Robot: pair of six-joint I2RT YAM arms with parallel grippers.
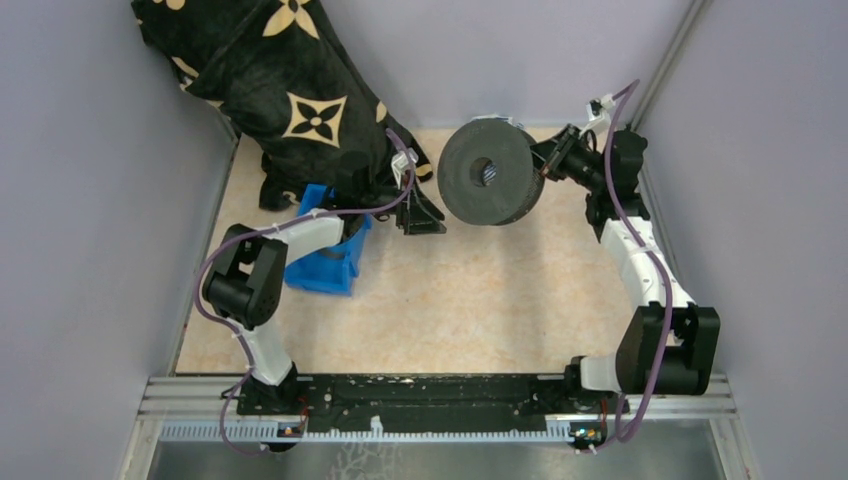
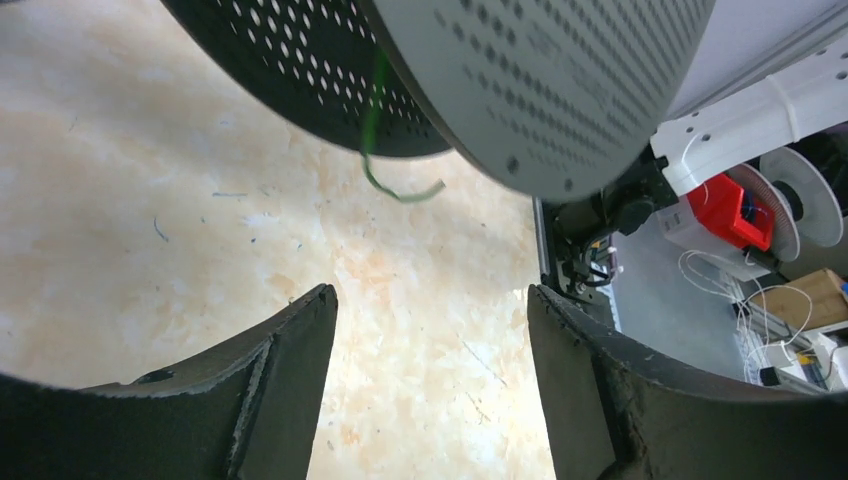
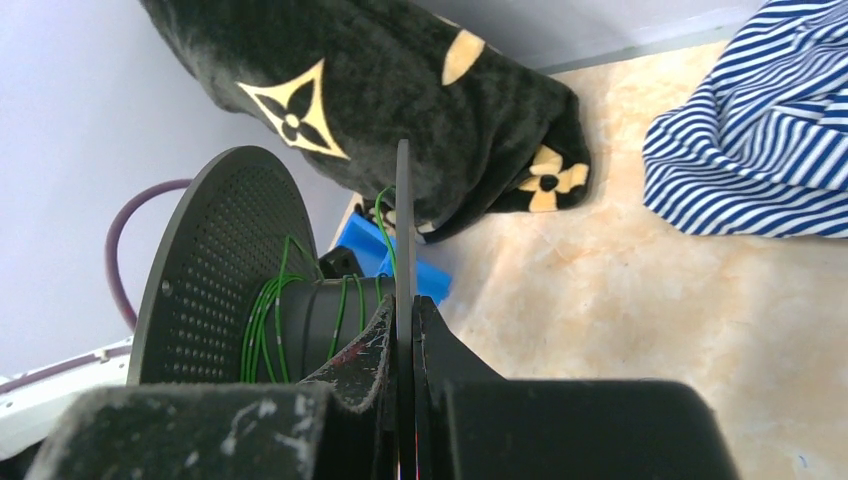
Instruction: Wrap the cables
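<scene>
Beige table (image 1: 470, 290); thin green cables (image 3: 265, 315), seemingly loose

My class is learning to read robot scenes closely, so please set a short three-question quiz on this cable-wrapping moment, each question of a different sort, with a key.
1. Short answer: what colour is the cable wound on the spool?
2. True or false: the right gripper is clamped on the edge of one of the spool's flanges.
3. Multiple choice: the left gripper is A) shut on the cable, B) open with nothing between its fingers, C) shut on the spool.

Key: 1. green; 2. true; 3. B
</scene>
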